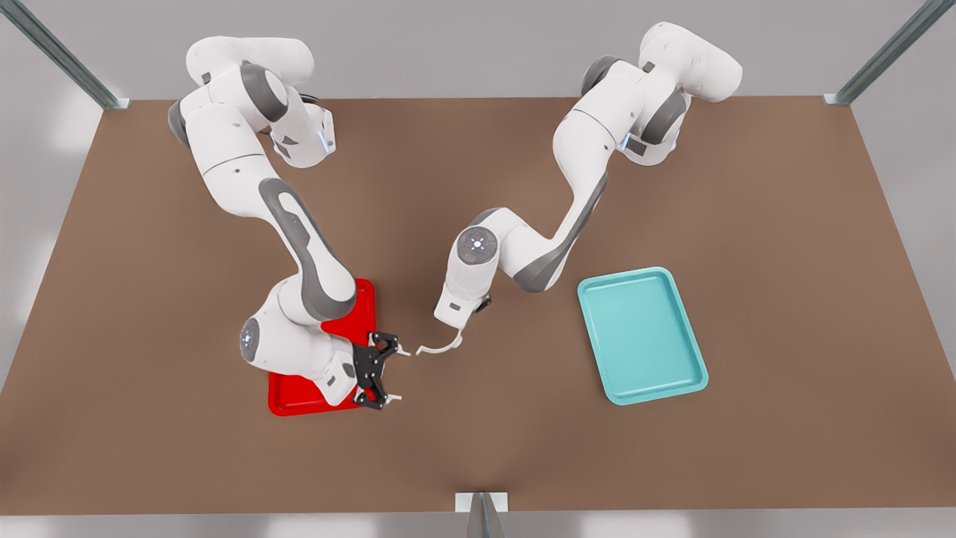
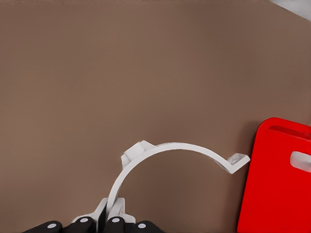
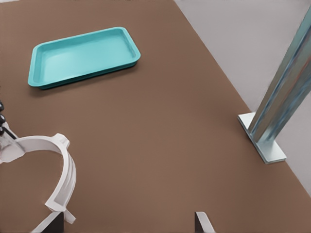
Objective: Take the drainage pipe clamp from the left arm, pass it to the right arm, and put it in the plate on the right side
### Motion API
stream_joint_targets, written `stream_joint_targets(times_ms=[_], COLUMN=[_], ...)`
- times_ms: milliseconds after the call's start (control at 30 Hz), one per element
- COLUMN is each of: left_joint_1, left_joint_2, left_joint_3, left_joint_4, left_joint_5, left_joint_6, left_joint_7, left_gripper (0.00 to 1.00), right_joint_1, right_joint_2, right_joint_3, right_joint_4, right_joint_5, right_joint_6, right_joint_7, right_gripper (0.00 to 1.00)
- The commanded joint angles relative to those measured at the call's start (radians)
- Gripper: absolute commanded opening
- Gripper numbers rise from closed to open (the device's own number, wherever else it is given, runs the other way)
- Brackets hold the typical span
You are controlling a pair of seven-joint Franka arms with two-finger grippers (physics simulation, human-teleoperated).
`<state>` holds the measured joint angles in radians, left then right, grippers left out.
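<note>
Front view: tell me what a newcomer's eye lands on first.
The two trays: the glossy red plate under the arm at the front view's left, and the teal tray at its right. Between them the left gripper holds the white drainage pipe clamp toward the open right gripper.

Glossy red plate [image 1: 299, 396], matt brown table [image 1: 784, 299]

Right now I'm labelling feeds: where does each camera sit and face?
Front view: high above, looking down on the table; the left arm and right arm show.
Left wrist view: on the left hand, facing the clamp it grips and the red plate.
Right wrist view: on the open right hand, facing the teal tray; fingertips show.
All three share the clamp.
</note>
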<state>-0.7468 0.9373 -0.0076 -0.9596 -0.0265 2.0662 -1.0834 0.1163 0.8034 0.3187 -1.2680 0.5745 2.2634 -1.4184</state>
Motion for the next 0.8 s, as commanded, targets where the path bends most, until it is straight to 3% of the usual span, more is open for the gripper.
stream_joint_targets(times_ms=[0, 267, 767], left_joint_1=[0.0, -0.009, -0.02], left_joint_2=[0.0, 0.037, 0.064], left_joint_3=[0.0, -0.002, -0.002], left_joint_4=[0.001, 0.024, 0.059], left_joint_5=[-0.004, -0.003, -0.003], left_joint_6=[0.055, 0.106, 0.121], left_joint_7=[0.134, 0.092, 0.083], left_gripper=[0.21, 0.21, 0.21], right_joint_1=[-0.007, -0.032, 0.043], right_joint_2=[-0.004, -0.058, 0.022], right_joint_3=[0.014, 0.037, 0.034], right_joint_4=[-0.016, -0.108, -0.102], right_joint_5=[0.027, 0.05, 0.039], right_joint_6=[0.013, -0.028, 0.165], right_joint_7=[-0.547, -0.548, -0.517], right_gripper=[1.0, 1.0, 1.0])
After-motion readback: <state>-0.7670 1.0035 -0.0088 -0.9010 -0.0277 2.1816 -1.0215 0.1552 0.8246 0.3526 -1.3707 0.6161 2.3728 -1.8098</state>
